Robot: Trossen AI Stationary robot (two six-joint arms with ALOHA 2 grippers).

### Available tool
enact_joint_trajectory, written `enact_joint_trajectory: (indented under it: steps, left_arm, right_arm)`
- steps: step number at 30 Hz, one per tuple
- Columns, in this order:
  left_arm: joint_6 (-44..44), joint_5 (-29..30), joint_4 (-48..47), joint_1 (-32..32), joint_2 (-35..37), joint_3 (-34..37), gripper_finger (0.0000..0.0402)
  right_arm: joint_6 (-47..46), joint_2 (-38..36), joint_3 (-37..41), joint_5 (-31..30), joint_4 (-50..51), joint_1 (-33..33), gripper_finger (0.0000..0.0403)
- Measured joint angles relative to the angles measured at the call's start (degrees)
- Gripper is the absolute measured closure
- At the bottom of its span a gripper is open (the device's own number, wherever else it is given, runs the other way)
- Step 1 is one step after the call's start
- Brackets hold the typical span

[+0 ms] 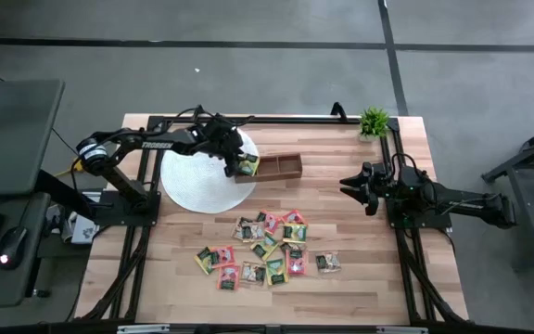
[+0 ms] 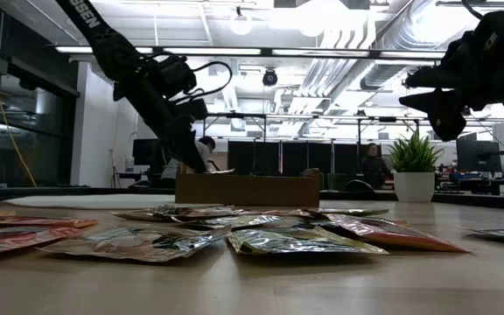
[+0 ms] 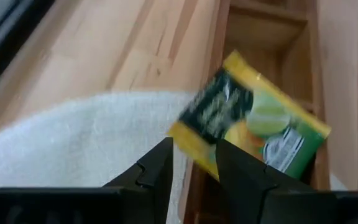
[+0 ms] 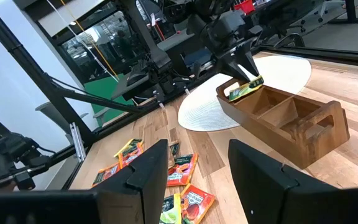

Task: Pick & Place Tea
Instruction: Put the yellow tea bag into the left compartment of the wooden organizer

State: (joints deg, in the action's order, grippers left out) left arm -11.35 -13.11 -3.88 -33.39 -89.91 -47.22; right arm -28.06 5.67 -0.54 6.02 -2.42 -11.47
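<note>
My left gripper (image 1: 237,165) is over the left end of the brown wooden tray (image 1: 276,167), part open, with a yellow-and-green tea packet (image 3: 253,121) free in front of its fingers. The packet tilts over the tray's left compartment and also shows in the right wrist view (image 4: 244,89). Several green, yellow and pink tea packets (image 1: 267,250) lie flat and partly overlapping on the table's near middle. My right gripper (image 1: 352,186) is open and empty, above the table right of the tray. My left gripper's two fingers stand apart near the packet's yellow lower edge (image 3: 194,146) and do not pinch it. The fingers slant down from the table's left side. The packet is tilted and lies past the fingertips over the tray's left compartment (image 3: 260,37). Whether it touches the tray, I cannot tell.
A round white mat (image 1: 197,172) lies left of the tray, under my left arm. A small potted plant (image 1: 374,121) stands at the far right corner. Bare wood shows between the tray and the pile, and at the near right.
</note>
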Motion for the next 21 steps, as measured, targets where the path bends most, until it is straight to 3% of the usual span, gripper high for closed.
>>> enact_joint_trajectory:
  steps: [8,15,18,21]
  left_arm:
    - [-3.46,0.39,-8.65,0.00,0.00,-8.50,0.0282]
    - [-3.95,-5.36,-21.10,0.94,0.04,-14.06,0.0285]
    - [-5.02,-3.61,-22.69,1.99,0.04,-14.06,0.0309]
    - [-5.87,-4.77,-23.77,2.46,0.04,-14.06,0.0360]
  right_arm:
    - [-0.01,0.00,0.00,0.00,-0.01,-0.01,0.0238]
    - [0.01,0.00,0.02,0.00,-0.01,0.00,0.0238]
    - [0.00,0.00,0.01,0.00,0.00,0.00,0.0238]
    - [0.00,0.00,0.01,0.00,-0.02,0.00,0.0238]
